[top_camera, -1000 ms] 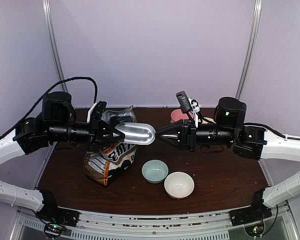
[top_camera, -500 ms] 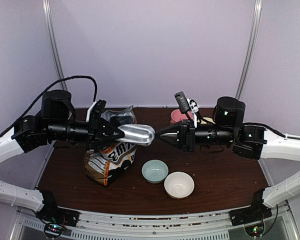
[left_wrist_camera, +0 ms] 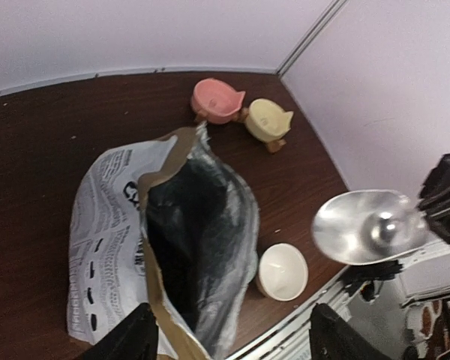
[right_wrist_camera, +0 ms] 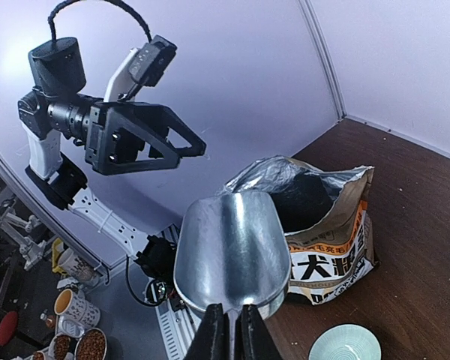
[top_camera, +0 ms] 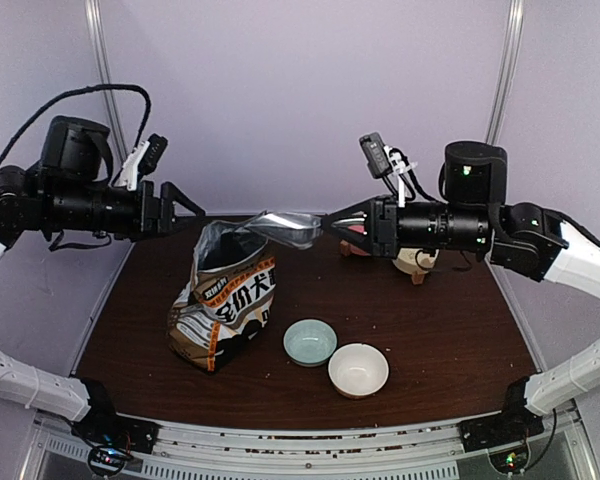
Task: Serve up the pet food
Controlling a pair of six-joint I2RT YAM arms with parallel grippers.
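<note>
**Top external:** left gripper (top_camera: 190, 220) with jaws apart, holding nothing; right gripper (top_camera: 332, 228) clamped on the metal scoop (top_camera: 285, 228) above the open paper bag (top_camera: 220, 305).
**Left wrist:** the bag's foil-lined interior is dark, so the pet food is hidden; pink bowl (left_wrist_camera: 217, 99) and yellow bowl (left_wrist_camera: 268, 120) stand behind.
**Right wrist:** the scoop is smooth and rounded.

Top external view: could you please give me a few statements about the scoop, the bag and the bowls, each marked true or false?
1. The right gripper holds the metal scoop by its handle. True.
2. The left gripper is shut on the bag. False: it is open, holds nothing and is off to the bag's left.
3. The metal scoop is heaped with kibble. False: its inside is bare in the left wrist view.
4. The bag is open at the top. True.
5. The teal bowl and the white bowl are empty. True.
</note>
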